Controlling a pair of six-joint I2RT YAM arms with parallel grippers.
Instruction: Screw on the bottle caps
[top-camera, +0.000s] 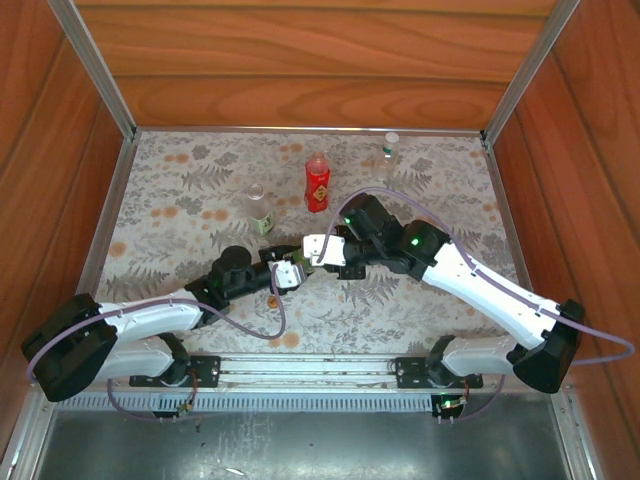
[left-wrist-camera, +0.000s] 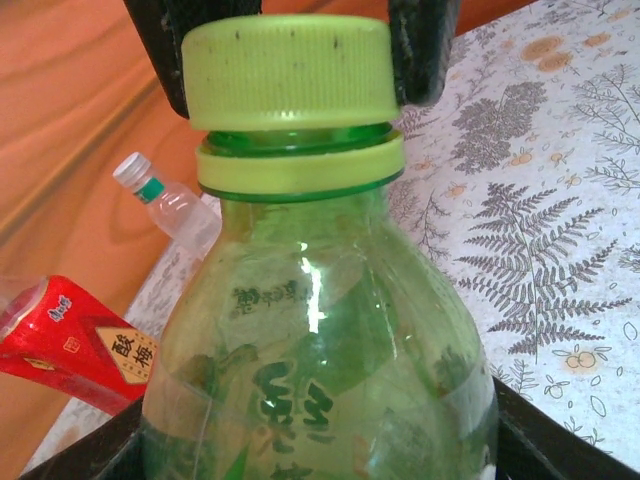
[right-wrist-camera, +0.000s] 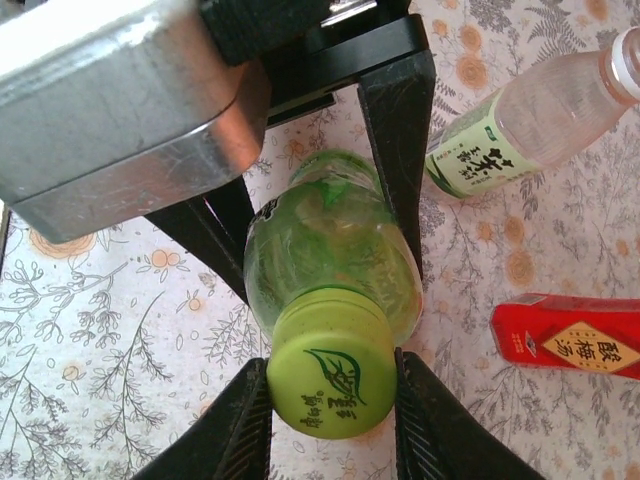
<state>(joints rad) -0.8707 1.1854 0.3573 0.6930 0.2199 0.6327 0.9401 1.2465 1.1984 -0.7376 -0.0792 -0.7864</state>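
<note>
The green bottle (left-wrist-camera: 320, 340) is held by its body in my left gripper (left-wrist-camera: 320, 455), whose black fingers (left-wrist-camera: 545, 440) press it from both sides. A yellow-green cap (right-wrist-camera: 330, 385) sits on its neck, above the collar ring. My right gripper (right-wrist-camera: 332, 400) is shut on that cap, one finger on each side. The two grippers meet above the middle of the table, left gripper (top-camera: 291, 273) and right gripper (top-camera: 318, 250). Further back stand the red bottle (top-camera: 317, 183), a clear bottle with a green label (top-camera: 258, 208) and a second clear bottle (top-camera: 389, 150) with a white cap (top-camera: 391, 138).
The flower-print tablecloth (top-camera: 450, 200) covers the table, with wooden walls (top-camera: 300, 60) on three sides. The standing bottles are beyond the grippers, toward the back. The red bottle (right-wrist-camera: 570, 335) and the labelled clear bottle (right-wrist-camera: 520, 120) are near the middle, toward the back.
</note>
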